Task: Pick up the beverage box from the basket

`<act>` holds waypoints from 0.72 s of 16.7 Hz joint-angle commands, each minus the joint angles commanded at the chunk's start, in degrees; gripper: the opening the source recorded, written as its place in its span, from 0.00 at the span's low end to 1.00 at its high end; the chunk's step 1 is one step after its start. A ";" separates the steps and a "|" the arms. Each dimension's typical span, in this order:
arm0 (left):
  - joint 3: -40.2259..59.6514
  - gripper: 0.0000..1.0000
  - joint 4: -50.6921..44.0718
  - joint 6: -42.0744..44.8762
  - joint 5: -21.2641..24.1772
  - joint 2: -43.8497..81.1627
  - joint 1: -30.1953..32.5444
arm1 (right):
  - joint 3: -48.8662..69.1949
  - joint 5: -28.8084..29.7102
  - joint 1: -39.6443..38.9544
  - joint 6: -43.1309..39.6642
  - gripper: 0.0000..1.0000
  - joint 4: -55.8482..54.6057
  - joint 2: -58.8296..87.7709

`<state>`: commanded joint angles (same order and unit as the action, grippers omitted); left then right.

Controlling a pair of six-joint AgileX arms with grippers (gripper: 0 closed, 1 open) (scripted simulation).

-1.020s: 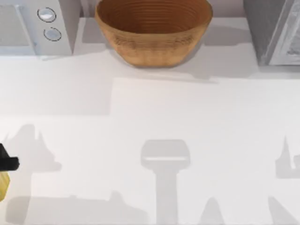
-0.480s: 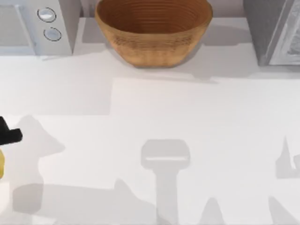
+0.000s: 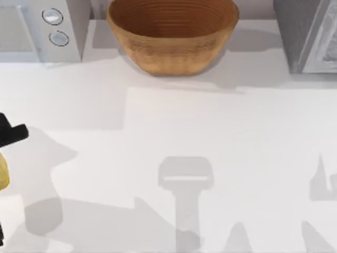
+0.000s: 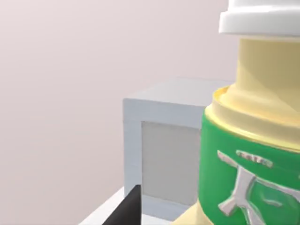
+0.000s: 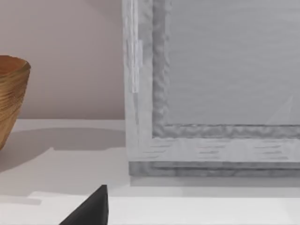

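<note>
The basket, a round tan woven bowl, stands at the back centre of the table, and its rim also shows in the right wrist view. The beverage box is the yellow bottle in my left gripper; the ribbed inside of the basket that shows holds nothing. My left gripper is at the table's far left edge, shut on the yellow bottle with a green label and white cap, whose yellow body peeks in from that edge. One black fingertip of my open right gripper points toward the back right corner.
A white microwave-like box with two round knobs stands at the back left, beside the basket. A grey cabinet stands at the back right, close in front of the right wrist camera. The white tabletop lies bare in the middle.
My left gripper has moved toward the back of the table along the left edge, carrying the yellow bottle with it. The basket has stayed put.
</note>
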<state>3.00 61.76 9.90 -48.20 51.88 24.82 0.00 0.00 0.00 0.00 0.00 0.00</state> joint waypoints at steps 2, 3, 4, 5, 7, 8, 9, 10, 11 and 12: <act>0.32 0.00 0.92 0.12 -0.90 0.71 0.28 | 0.00 0.00 0.00 0.00 1.00 0.00 0.00; 0.32 0.00 0.92 0.12 -0.90 0.71 0.28 | 0.00 0.00 0.00 0.00 1.00 0.00 0.00; 0.32 0.00 0.92 0.12 -0.90 0.71 0.28 | 0.00 0.00 0.00 0.00 1.00 0.00 0.00; 0.32 0.00 0.92 0.12 -0.90 0.71 0.28 | 0.00 0.00 0.00 0.00 1.00 0.00 0.00; 0.00 0.00 0.82 0.19 -0.79 0.70 0.05 | 0.00 0.00 0.00 0.00 1.00 0.00 0.00; -0.18 0.00 1.20 0.26 -0.63 1.36 -0.09 | 0.00 0.00 0.00 0.00 1.00 0.00 0.00; -0.31 0.00 2.13 0.23 -0.42 2.63 -0.35 | 0.00 0.00 0.00 0.00 1.00 0.00 0.00; -0.30 0.00 3.61 0.09 -0.17 4.35 -0.74 | 0.00 0.00 0.00 0.00 1.00 0.00 0.00; -0.24 0.00 5.54 -0.11 0.16 6.26 -1.23 | 0.00 0.00 0.00 0.00 1.00 0.00 0.00; -0.16 0.00 7.78 -0.33 0.60 8.48 -1.81 | 0.00 0.00 0.00 0.00 1.00 0.00 0.00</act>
<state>2.84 69.54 9.57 -47.61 60.36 23.01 0.00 0.00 0.00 0.00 0.00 0.00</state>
